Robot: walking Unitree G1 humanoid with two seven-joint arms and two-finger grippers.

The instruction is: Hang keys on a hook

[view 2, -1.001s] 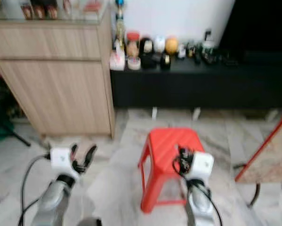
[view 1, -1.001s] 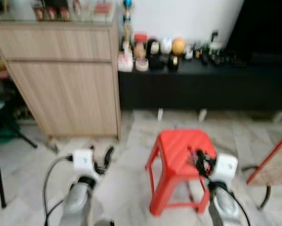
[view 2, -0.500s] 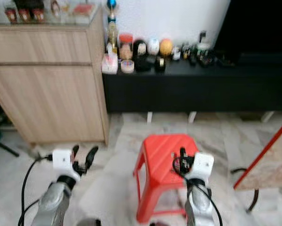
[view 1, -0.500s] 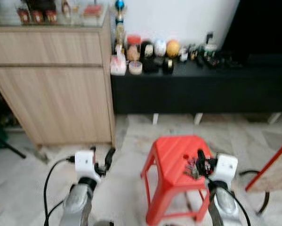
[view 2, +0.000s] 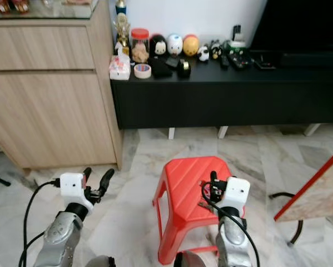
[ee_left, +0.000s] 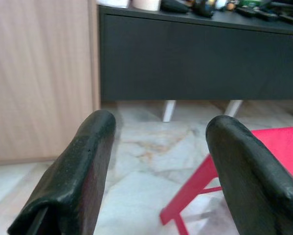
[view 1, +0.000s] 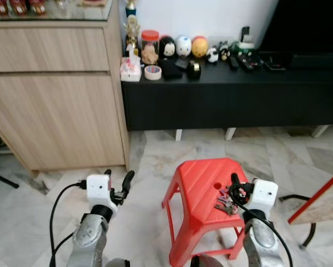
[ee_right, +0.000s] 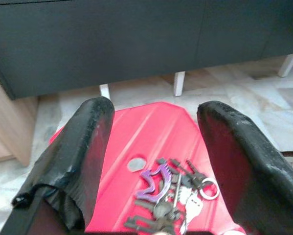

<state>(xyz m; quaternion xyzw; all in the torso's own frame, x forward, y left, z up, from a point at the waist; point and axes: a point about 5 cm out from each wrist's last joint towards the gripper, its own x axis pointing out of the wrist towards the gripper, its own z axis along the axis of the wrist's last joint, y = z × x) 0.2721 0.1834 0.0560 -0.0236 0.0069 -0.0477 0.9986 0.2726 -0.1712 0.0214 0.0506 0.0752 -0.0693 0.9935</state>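
Marble floor holds a red stool [view 1: 202,189], and the keys [ee_right: 173,193] lie near its right edge, so the right gripper [ee_right: 156,161] moves above them, fingers wide, ready to grab.

Glossy red plastic stool [view 1: 202,186] is holding metal keys [ee_right: 173,193]; pale matt wood cabinet [view 1: 55,89], matt black console [view 1: 227,94], polished marble floor [view 1: 149,161] gleaming.

I see a red stool [view 1: 202,186] on marble floor [view 1: 149,167], a wood cabinet [view 1: 55,83] beside a black console [view 1: 227,83] carrying trinkets [view 1: 177,50].
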